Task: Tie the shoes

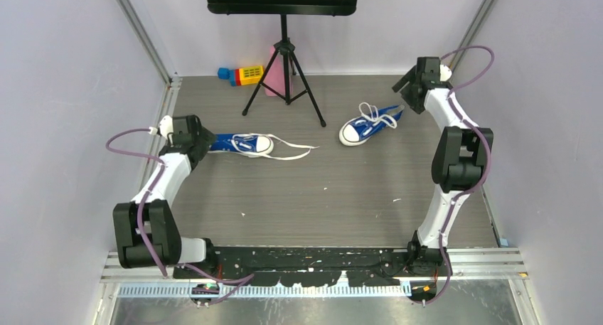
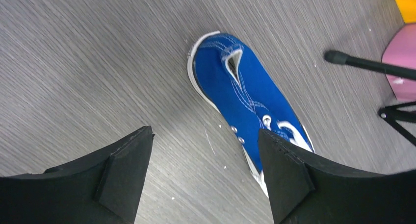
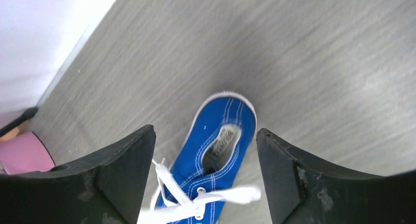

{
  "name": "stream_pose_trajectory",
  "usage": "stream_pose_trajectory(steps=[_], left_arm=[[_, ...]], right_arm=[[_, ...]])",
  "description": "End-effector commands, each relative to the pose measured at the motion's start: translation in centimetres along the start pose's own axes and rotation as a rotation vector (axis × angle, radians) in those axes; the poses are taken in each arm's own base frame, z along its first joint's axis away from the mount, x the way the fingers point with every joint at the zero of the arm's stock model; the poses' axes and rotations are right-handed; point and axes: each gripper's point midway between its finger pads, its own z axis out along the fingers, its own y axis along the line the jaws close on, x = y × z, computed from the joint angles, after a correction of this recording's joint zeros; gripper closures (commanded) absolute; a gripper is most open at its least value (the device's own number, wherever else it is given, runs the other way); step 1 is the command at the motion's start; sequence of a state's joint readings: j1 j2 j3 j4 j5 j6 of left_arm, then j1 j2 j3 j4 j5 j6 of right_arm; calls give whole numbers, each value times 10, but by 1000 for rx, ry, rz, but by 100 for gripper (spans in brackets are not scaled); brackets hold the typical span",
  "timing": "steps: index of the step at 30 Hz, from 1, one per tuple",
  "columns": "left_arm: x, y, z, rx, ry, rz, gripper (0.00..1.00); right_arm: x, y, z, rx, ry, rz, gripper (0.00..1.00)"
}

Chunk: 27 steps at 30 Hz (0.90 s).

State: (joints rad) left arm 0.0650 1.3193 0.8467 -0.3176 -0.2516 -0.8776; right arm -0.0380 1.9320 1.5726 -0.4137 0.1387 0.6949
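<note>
Two shoes, both untied, well apart on the surface (image 1: 320,197). Left jaws: spread, gripping nothing, above first shoe (image 2: 245,96), its heel away from the jaws and its eyelets nearest them. Right jaws: likewise released and empty, over second shoe (image 3: 216,145), with loose laces (image 3: 196,202) lying between them.

Judgement: work one shoe at a time. Bring both jaws to it, pinch each lace near its free end, taking lace only and never canvas. Cross the ends before pulling, or the shoe may drag.
</note>
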Motion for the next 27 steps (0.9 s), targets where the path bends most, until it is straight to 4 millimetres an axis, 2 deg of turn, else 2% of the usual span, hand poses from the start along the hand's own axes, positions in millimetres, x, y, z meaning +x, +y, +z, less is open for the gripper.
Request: stream_pose_trajectory(steps=[1, 3, 4, 5, 6, 7, 8, 14, 17, 22, 24, 27], left_arm=[[-23, -4, 8, -30, -43, -56, 20], [-25, -2, 13, -51, -53, -55, 21], [-28, -3, 16, -54, -59, -56, 22], [-28, -3, 19, -62, -58, -53, 24], [-27, -2, 23, -76, -56, -50, 25], [-27, -3, 26, -78, -55, -49, 25], [-27, -4, 30, -78, -56, -50, 26], [-22, -19, 58, -50, -22, -47, 30], [-18, -24, 71, -40, -5, -61, 24], [-9, -38, 89, -1, 43, -80, 8], [-1, -42, 94, 20, 71, -104, 6], [11, -42, 100, 25, 100, -170, 8]], right_arm=[[-23, 25, -11, -52, 2, -24, 17], [-25, 23, -25, -70, -20, -20, 15], [-31, 26, -42, -95, -49, -15, 14], [-29, 23, -50, -103, -58, -13, 13], [-22, 16, -55, -100, -52, -10, 13], [-25, 19, -66, -125, -70, -3, 13], [-17, 15, -71, -135, -60, 2, 13], [4, 28, -113, -266, -69, 3, 11], [33, 47, -134, -351, -30, -46, 10], [70, 66, -158, -428, -7, -125, 9], [84, 70, -159, -430, -5, -164, 9], [106, 83, -156, -453, 29, -228, 8]])
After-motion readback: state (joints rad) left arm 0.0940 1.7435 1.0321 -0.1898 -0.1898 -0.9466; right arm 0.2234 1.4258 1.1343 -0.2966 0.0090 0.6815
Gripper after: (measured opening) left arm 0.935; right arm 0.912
